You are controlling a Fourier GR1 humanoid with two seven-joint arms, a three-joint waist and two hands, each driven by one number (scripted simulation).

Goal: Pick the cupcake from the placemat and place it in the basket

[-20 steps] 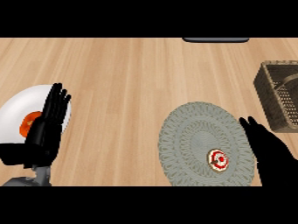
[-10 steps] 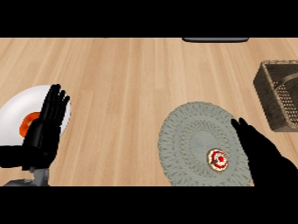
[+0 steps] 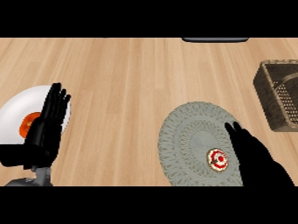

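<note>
A small cupcake (image 3: 217, 160) with red and white topping sits on the round grey woven placemat (image 3: 193, 135), near its lower right part. My right hand (image 3: 258, 157) reaches in from the lower right with straight fingers, lying just right of the cupcake, its fingertips past it; contact cannot be told. The brown wire basket (image 3: 286, 98) stands at the right edge, beyond the placemat. My left hand (image 3: 43, 131) rests open at the lower left, fingers up.
A white plate (image 3: 9, 118) with an orange item (image 3: 30, 124) on it lies at the left, partly behind my left hand. A dark object (image 3: 214, 40) shows at the far edge of the wooden counter.
My right hand has moved left and slightly back over the placemat, closing in beside the cupcake. The left hand has stayed in place.
</note>
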